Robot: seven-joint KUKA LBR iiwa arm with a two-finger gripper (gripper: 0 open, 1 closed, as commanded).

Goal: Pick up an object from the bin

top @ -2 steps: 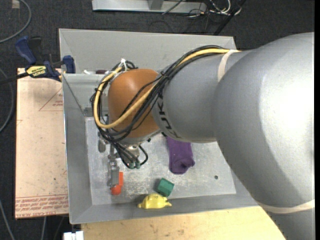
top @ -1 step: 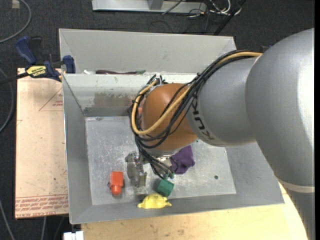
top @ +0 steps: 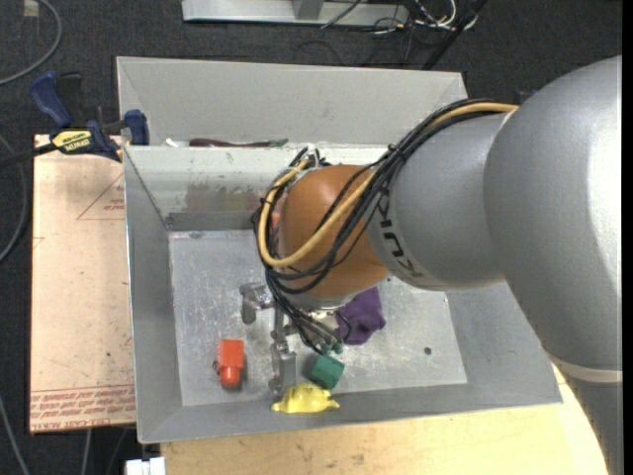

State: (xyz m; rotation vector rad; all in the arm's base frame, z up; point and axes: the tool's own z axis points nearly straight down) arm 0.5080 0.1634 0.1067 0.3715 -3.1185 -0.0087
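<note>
Jaws apart and empty, hanging low over the grey bin (top: 148, 265) near its front wall. Lying just left, an orange-red block (top: 230, 362), long axis running front to back; sitting just right, a green block (top: 323, 370). Crowding the front wall, a yellow lump (top: 304, 399); leaving open floor leftward.
</note>
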